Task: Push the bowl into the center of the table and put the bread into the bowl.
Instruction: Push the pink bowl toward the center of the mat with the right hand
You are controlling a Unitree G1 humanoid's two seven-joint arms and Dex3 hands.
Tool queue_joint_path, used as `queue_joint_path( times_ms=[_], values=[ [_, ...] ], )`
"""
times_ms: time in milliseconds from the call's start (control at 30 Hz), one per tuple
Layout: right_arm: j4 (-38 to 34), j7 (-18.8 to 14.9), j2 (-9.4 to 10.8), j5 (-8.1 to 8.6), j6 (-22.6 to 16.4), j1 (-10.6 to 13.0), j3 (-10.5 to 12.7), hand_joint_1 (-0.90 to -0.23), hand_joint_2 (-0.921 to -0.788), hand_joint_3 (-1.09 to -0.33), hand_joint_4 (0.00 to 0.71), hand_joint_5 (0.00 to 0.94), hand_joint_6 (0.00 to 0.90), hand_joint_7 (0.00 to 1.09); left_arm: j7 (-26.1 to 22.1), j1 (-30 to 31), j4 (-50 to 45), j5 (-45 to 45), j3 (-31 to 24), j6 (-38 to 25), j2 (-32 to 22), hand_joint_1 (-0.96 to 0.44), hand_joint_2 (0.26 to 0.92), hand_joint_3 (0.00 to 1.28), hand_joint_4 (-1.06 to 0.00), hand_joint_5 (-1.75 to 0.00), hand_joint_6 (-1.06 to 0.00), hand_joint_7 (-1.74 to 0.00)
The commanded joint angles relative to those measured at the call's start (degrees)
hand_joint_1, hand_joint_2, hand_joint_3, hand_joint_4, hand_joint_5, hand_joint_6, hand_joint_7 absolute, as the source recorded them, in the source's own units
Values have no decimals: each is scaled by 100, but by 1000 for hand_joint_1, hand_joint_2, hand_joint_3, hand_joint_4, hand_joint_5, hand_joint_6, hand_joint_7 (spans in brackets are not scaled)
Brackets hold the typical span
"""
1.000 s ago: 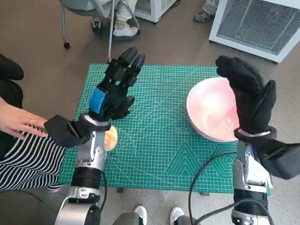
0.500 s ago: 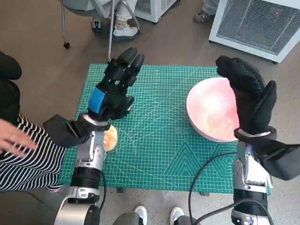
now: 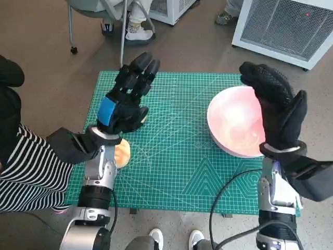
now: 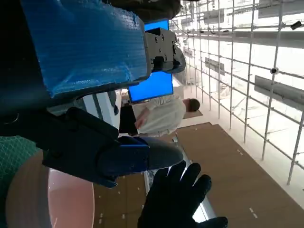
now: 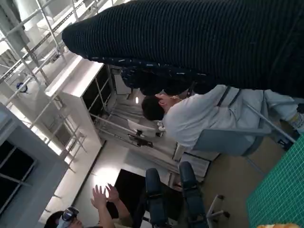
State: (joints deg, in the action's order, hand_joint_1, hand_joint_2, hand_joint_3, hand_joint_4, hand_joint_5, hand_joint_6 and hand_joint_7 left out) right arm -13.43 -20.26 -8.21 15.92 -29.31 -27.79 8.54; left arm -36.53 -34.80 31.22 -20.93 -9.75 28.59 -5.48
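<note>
A pale pink bowl (image 3: pixel 233 125) sits on the right part of the green cutting mat (image 3: pixel 177 156). My right hand (image 3: pixel 276 107) in its black glove stands upright at the bowl's right rim, fingers stretched out, holding nothing. The bread (image 3: pixel 122 153), a light tan roll, lies near the mat's left edge, mostly hidden under my left wrist. My left hand (image 3: pixel 127 96) hovers over the mat's left side with its fingers extended and empty. In the left wrist view the bowl (image 4: pixel 52 199) and my gloved right hand (image 4: pixel 178 199) show beyond the blue-taped left hand (image 4: pixel 85 42).
A person in a striped top (image 3: pixel 26 172) sits close at the left of the table. A chair (image 3: pixel 104 10) and someone's feet are beyond the far edge, a white cabinet (image 3: pixel 286 26) at the far right. Cables (image 3: pixel 229 192) hang near my right forearm.
The person's hand at the left edge has withdrawn out of view. Both my hands, the bowl and the bread stay where they were.
</note>
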Motion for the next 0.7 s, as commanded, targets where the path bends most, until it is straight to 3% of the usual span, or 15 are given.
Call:
queue_joint_path(
  times_ms=[33,267,400,567,700],
  values=[
    [8,13,24,17,67,176,3,-688,-921,-745,195,2,135,358,14,20,-87,6,13,-54,-49,-675,921,407,-61,-3,1,-437],
    [20,1,-12,28,63,193,31,-688,-921,-745,196,2,131,355,18,45,-123,17,20,-76,-43,-675,921,407,-62,-3,1,-435],
    [-123,-82,-155,130,49,151,177,-685,-921,-747,195,1,130,354,23,55,-120,23,18,-65,-43,-674,921,407,-64,-3,1,-435],
    [-628,-151,-466,247,-65,3,546,-678,-921,-767,192,0,134,358,5,74,-111,0,2,-64,-52,-674,921,406,-62,-2,1,-429],
    [-1110,73,-634,155,-200,-130,814,-675,-921,-794,182,0,119,359,-17,86,-97,-34,-17,-68,-50,-675,921,404,-63,-3,1,-426]
  ],
)
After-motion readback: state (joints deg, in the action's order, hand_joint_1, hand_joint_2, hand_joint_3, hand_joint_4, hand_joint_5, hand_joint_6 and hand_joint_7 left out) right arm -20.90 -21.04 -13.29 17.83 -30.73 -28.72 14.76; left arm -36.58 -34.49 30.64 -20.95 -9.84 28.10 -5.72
